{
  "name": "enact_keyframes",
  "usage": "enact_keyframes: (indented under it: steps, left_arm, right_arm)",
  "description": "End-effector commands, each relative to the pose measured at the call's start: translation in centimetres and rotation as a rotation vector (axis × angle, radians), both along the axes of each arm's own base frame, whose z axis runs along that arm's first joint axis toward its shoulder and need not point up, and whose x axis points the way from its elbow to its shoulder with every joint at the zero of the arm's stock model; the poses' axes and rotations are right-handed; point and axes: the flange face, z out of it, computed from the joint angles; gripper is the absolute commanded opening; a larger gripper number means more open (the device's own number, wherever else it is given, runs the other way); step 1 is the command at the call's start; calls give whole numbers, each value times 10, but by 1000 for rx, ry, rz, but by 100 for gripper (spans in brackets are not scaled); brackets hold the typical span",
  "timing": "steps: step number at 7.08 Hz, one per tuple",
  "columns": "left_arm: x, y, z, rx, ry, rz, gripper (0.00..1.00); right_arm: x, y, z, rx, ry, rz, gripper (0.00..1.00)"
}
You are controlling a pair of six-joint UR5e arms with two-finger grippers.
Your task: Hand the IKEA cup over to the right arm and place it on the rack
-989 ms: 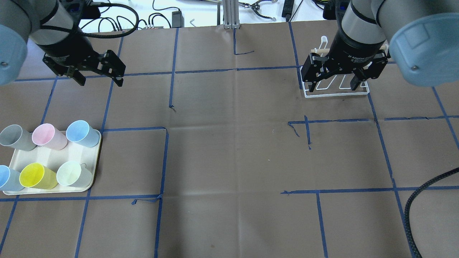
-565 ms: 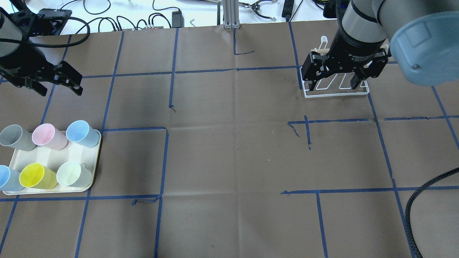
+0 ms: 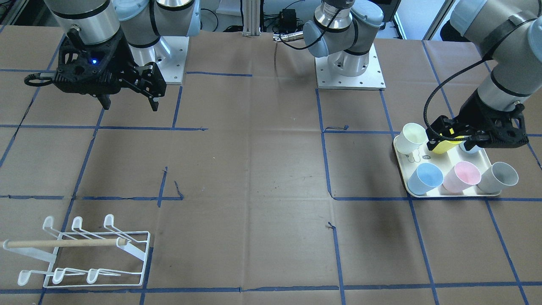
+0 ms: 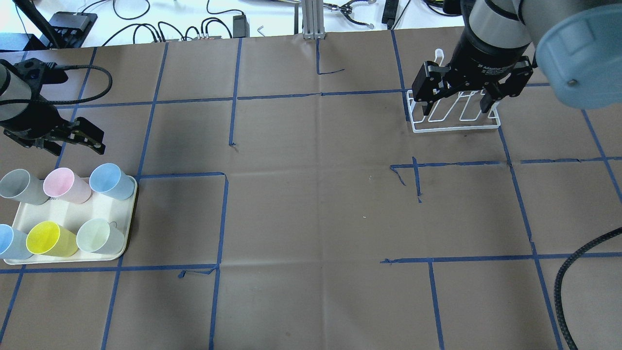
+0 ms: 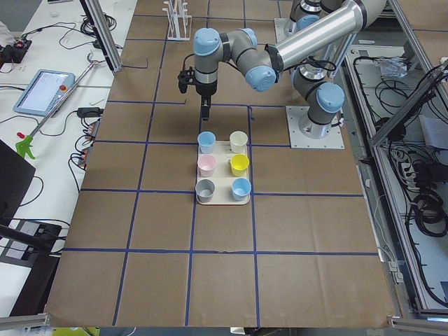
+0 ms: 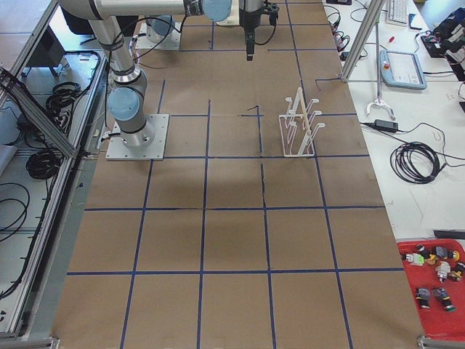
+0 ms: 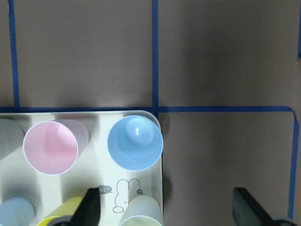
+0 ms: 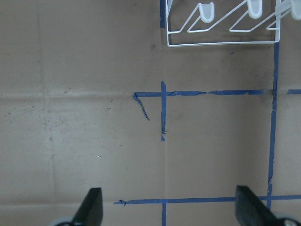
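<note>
At right in the front-facing view the left gripper [image 3: 476,140] covers most of the yellow cup [image 3: 442,147] and nearly all of the pale blue cup [image 3: 469,148] beside it — that cup is also cut by the overhead view's left edge. At upper right there, the right gripper [image 4: 457,108] hides the far side of the rack [image 4: 457,129]

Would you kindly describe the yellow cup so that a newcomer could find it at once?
On the robot's left side of the brown table sits a cream tray holding six cups in two rows of three. The yellow cup is the middle one in the row nearer the robot, between a light blue cup and a pale green cup; it alone is bright yellow.
</note>
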Motion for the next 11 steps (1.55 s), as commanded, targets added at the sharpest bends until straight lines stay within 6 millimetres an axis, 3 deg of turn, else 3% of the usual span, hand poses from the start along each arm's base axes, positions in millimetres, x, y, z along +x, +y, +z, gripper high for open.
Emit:
enact_keyframes:
  steps: [1,3,4,7,9,11]
  left_arm:
    - [9,-17,-45,22,11,6,100]
    - [9,-18,-77,31,16,29,100]
    - [6,-12,-92,11,5,28,100]
    - [2,-5,-120,-5,-4,25,100]
    - [2,-3,-133,18,5,28,100]
    - [3,-2,-133,24,-1,27,98]
  right_arm:
    - [1,-1,-4,1,-11,-16,100]
    - [6,-3,-24,-76,-64,-89,100]
    - [10,0,-19,-170,-102,-133,100]
    - [37,-15,0,-353,-469,-398,100]
    - [42,-23,-29,-458,-597,-470,100]
    - [53,-7,-47,-516,-833,-581,100]
